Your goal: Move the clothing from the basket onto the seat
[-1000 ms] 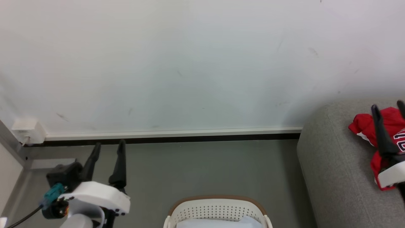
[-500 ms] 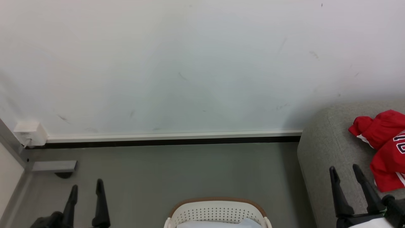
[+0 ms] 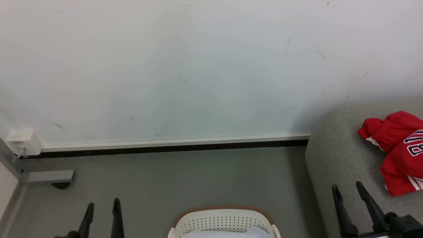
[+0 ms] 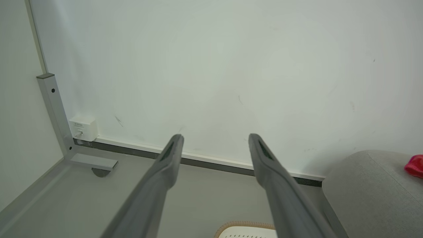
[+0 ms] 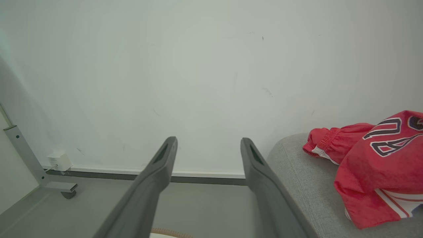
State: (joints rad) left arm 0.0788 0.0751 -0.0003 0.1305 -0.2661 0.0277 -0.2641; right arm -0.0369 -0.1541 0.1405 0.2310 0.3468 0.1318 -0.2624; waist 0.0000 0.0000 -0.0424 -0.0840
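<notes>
**A:** How is the left gripper [image 3: 102, 203] standing?

**B:** Its two dark fingers are standing apart with a clear gap between them, gripping nothing and touching nothing. It is sitting low at the near left, above the grey floor [image 3: 198, 175], and its fingers are pointing toward the far wall [image 3: 198, 66].

**A:** And the right gripper [image 3: 347, 185]?

**B:** Its fingers are spread about as wide, and they are empty too. It is hovering at the near right, by the left edge of the seat [image 3: 340, 155], with its tips leaning slightly left. It is not touching the clothing [image 3: 396, 155].

**A:** Where is the clothing lying?

**B:** It is lying crumpled on the seat, farther off and to the right of the right gripper, with its numerals showing. The basket [image 3: 224, 209] is sitting on the floor at the near middle, between the two grippers.
</notes>
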